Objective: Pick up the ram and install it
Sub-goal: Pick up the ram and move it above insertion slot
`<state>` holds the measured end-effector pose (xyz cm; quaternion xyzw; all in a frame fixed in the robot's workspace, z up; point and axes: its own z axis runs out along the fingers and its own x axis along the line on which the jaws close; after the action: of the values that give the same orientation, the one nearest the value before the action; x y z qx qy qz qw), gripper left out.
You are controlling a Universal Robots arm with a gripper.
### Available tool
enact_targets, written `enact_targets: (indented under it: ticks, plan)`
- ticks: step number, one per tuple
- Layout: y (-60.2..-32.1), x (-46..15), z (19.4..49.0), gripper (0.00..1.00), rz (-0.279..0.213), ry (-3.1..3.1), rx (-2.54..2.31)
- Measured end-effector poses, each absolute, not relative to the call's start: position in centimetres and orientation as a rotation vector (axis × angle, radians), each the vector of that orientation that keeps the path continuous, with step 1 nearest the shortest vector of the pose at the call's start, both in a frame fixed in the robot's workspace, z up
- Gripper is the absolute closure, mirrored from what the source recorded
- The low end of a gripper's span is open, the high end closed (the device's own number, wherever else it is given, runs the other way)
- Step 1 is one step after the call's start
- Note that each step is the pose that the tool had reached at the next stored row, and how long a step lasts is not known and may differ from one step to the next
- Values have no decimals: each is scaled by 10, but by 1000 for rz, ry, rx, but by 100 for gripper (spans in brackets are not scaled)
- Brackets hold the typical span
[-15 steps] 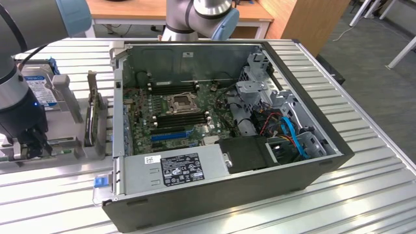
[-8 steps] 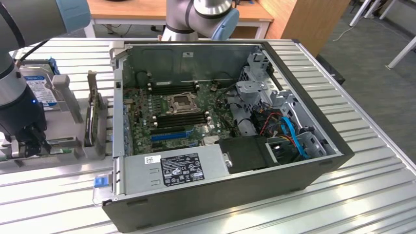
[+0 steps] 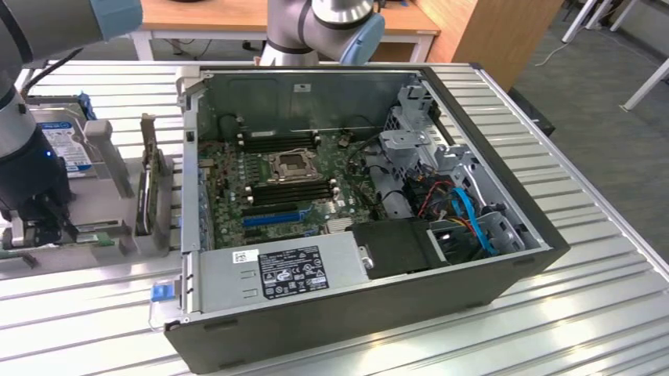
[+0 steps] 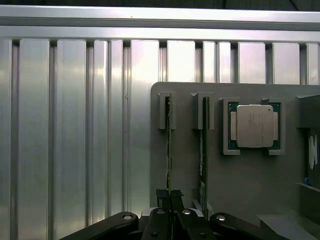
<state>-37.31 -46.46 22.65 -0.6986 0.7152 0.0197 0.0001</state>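
While upright in the grey holder (image 4: pixel 235 185), the ram (image 4: pixel 169 145) tight between near-closed fingers of the gripper (image 4: pixel 169 196).

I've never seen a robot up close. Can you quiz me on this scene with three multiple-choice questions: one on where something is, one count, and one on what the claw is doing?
1. Where is the claw?
A) on the wooden desk
B) at the grey holder beside the computer case
C) deep inside that case

2. How many memory sticks stand on edge in the holder?
A) two
B) five
C) none

3. The claw is:
A) spread wide open
B) shut on a memory stick
C) holding a screwdriver

Answers:
1 B, it hangs over the holder, outside the case.
2 A, one stick fills each of two slots.
3 B, its fingers pinch one stick's end.
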Motion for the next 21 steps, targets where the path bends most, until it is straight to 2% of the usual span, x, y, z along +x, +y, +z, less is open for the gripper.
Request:
enact_targets:
  ticks: [21]
  plan:
    - [-465,-373,263,89,62,2247,-2195]
